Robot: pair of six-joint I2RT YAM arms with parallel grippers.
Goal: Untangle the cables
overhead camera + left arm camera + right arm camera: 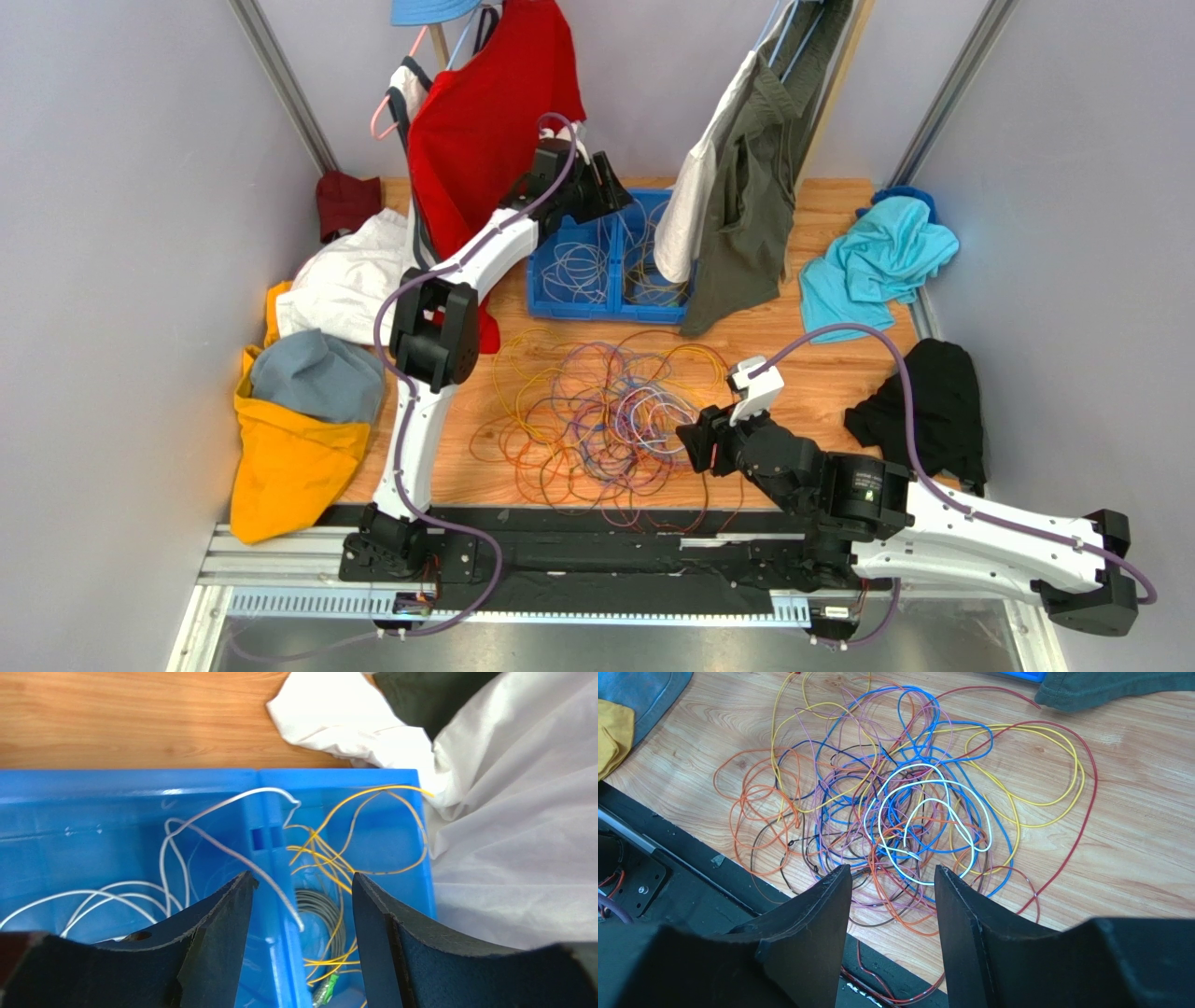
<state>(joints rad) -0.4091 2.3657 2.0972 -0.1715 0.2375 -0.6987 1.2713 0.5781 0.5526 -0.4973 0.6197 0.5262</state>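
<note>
The cables [603, 413] lie in a loose multicoloured tangle on the wooden table, seen close up as the tangle [906, 812] of orange, blue, purple, yellow, red and white loops. My right gripper [690, 441] hovers open at the pile's near right edge; in its wrist view the right gripper [892, 875] holds nothing. My left gripper [603, 179] is open over the blue bin [537, 287]. In the left wrist view the gripper [302, 882] is empty. A white cable [254, 869] and yellow cables [319, 855] lie in the bin below it.
The blue bin [105, 798] has two compartments and holds a grey coil [319, 906]. Clothes ring the table: hanging red shirt [491, 112], hanging olive garment [751, 196], white cloth [351, 280], yellow garment [288, 469], teal cloth [877, 259], black cloth [933, 406]. A black rail [603, 546] runs along the front.
</note>
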